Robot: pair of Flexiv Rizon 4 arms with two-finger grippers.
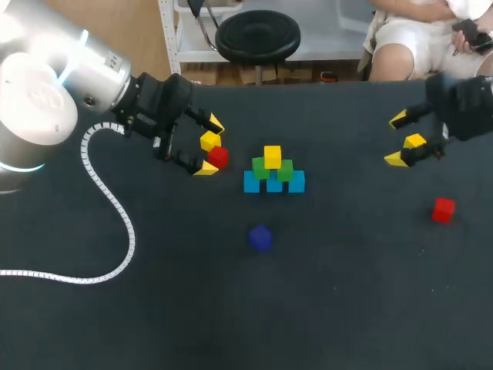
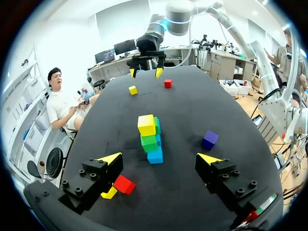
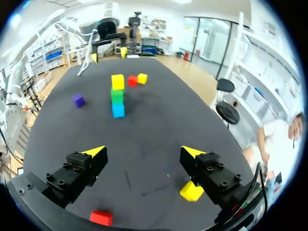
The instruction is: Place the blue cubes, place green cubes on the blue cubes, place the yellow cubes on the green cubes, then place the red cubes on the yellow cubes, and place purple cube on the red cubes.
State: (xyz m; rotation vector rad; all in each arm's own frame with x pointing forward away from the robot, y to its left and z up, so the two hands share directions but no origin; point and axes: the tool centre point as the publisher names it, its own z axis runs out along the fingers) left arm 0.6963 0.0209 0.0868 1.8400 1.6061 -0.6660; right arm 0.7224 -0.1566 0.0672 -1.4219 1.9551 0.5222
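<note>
Blue cubes point(image 1: 273, 183) carried two green cubes point(image 1: 273, 169) and one yellow cube point(image 1: 272, 156). The red cubes point(image 1: 443, 209) and purple cube point(image 1: 260, 237) lay loose, unstacked. The left gripper point(image 1: 211, 146) and right gripper point(image 1: 397, 139) stood open, empty.

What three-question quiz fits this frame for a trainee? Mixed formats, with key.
1. True or false: a red cube already sits on the stack.
2. How many yellow cubes are on the stack? A one, B two, C none.
3. Which colour shows as one cube only?

Key
1. False: both red cubes lie on the table.
2. A: one yellow cube tops it.
3. Purple: the purple cube.
</note>
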